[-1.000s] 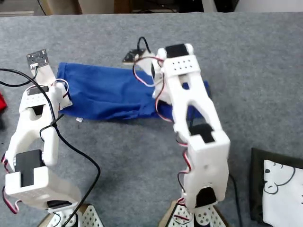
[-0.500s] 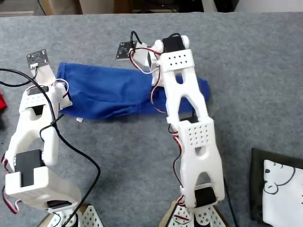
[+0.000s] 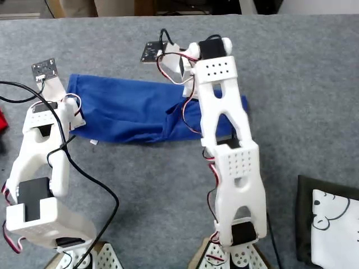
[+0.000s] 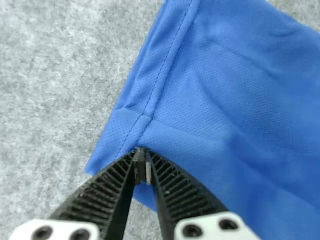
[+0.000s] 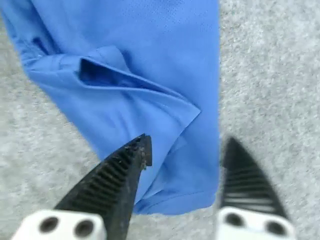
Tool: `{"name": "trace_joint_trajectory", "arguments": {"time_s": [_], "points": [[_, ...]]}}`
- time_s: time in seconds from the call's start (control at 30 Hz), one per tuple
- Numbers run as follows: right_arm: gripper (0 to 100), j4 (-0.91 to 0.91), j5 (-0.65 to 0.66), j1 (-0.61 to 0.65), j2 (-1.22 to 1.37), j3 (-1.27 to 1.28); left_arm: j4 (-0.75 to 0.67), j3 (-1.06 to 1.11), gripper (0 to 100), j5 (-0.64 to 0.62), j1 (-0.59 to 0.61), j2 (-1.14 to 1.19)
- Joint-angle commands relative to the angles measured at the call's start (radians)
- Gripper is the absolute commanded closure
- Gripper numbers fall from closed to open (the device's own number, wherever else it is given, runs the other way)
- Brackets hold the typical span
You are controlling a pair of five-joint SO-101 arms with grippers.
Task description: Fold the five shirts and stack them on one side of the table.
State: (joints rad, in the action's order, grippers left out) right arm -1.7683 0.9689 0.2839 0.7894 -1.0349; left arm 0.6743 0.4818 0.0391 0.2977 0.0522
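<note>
Shirts, two counted.
- One blue shirt (image 3: pixel 123 112), lying lengthwise as a long band across the middle of the grey table (image 3: pixel 303 73), with wrinkles near its centre.
- One white shirt (image 3: pixel 336 224) with black print, well apart from the blue shirt on its right near side. It lies on a dark cloth (image 3: pixel 303 213) at the table's edge.

Arms, two counted.
- Left end effector (image 4: pixel 141 167): jaws pinched together on the hemmed corner at the blue shirt's left end.
- Right end effector (image 5: pixel 189 144): jaws spread wide and gripping nothing. It hangs above the blue shirt's right end, with one finger over the cloth and the other over the table just beside the shirt's edge.

Other: one red item (image 3: pixel 1 120), left of the blue shirt at the table's edge.

Room: grey table runs broadly beyond the blue shirt's far edge, to its right, and on its near side.
</note>
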Motion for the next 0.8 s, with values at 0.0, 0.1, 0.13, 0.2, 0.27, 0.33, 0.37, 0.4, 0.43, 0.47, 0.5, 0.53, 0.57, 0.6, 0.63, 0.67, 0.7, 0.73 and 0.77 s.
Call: {"name": "trace_joint_trajectory", "arguments": {"time_s": [0.0,0.1,0.13,0.2,0.27,0.33,0.37,0.4,0.43,0.47,0.5,0.53,0.57,0.6,0.63,0.67,0.7,0.73,0.77], "points": [[97.3,-0.015,-0.038,0.030,-0.151,0.170,-0.012,-0.006,98,-0.005,0.005,-0.004],[99.5,0.057,-0.081,0.084,-0.166,0.331,-0.012,-0.006,98,-0.005,0.005,-0.004],[99.3,0.103,-0.098,0.096,-0.166,0.377,-0.011,-0.006,98,-0.005,0.005,-0.004],[99.3,0.222,-0.137,0.114,-0.150,0.449,-0.011,-0.006,98,-0.005,0.005,-0.004],[99.3,0.328,-0.158,0.136,-0.124,0.486,-0.011,-0.006,98,-0.005,0.005,-0.004],[99.3,0.390,-0.158,0.153,-0.091,0.486,-0.011,-0.006,98,-0.005,0.005,-0.004],[99.3,0.402,-0.158,0.159,-0.077,0.475,-0.011,-0.006,98,-0.005,0.005,-0.004],[99.3,0.405,-0.158,0.162,-0.067,0.456,-0.012,-0.006,98,-0.005,0.005,-0.004],[99.3,0.405,-0.158,0.165,-0.059,0.440,-0.012,-0.006,98,-0.005,0.005,-0.004],[99.3,0.405,-0.158,0.165,-0.054,0.423,-0.012,-0.006,98,-0.005,0.005,-0.004],[99.3,0.405,-0.158,0.165,-0.050,0.410,-0.012,-0.006,98,-0.005,0.005,-0.004],[99.3,0.405,-0.158,0.165,-0.048,0.401,-0.012,-0.006,98,-0.005,0.005,-0.004],[99.3,0.405,-0.158,0.165,-0.047,0.400,-0.012,-0.006,98,-0.005,0.005,-0.004],[99.3,0.408,-0.157,0.165,-0.045,0.400,-0.012,-0.006,98,-0.005,0.005,-0.004],[99.2,0.413,-0.155,0.165,-0.038,0.407,-0.011,-0.006,98,-0.005,0.005,-0.004],[99.2,0.413,-0.153,0.165,-0.024,0.409,-0.011,-0.006,98,-0.005,0.005,-0.004],[99.2,0.407,-0.152,0.160,-0.008,0.410,-0.011,-0.005,98,-0.005,0.005,-0.004],[99.2,0.400,-0.152,0.156,0.004,0.412,-0.015,0.002,98,-0.005,0.005,-0.004],[99.2,0.384,-0.152,0.137,0.007,0.410,-0.017,0.003,98,-0.005,0.005,-0.005]]}}
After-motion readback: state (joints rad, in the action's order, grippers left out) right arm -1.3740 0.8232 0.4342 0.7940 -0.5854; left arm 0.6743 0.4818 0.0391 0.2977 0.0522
